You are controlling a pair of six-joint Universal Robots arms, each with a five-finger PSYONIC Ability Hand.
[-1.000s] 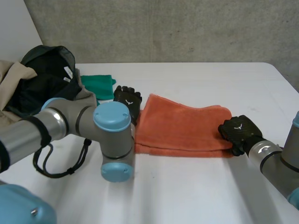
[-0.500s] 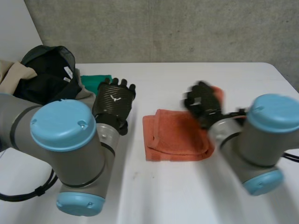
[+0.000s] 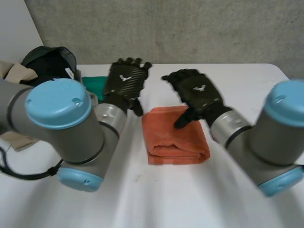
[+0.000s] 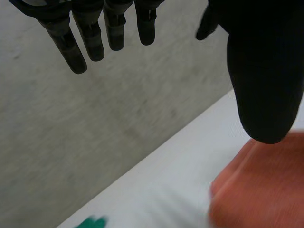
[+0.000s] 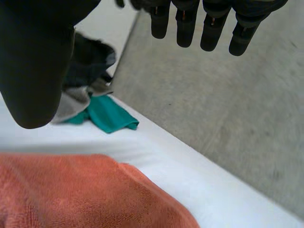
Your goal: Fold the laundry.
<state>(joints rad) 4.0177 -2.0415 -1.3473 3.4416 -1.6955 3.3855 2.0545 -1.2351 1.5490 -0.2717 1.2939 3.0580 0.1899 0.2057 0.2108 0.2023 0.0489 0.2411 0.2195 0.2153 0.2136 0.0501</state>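
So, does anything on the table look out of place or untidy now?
Nothing stands out. The orange towel lies folded fairly neatly on the white table, with the left hand and right hand open above it. The heap of dark and beige clothes, beside a green cloth, is simply not yet folded.

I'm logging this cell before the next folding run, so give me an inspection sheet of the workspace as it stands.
surface: white table, no spills seen.
job's things: orange towel folded, lying flat between the arms; green cloth beside the pile.
clutter: dark garment and beige cloth heaped at the table's left end.
hands: left hand open, raised, holding nothing; right hand open, above the towel's far edge, holding nothing.
cables: black cable attached to the left arm, hanging from it.
surroundings: grey concrete wall behind the table.
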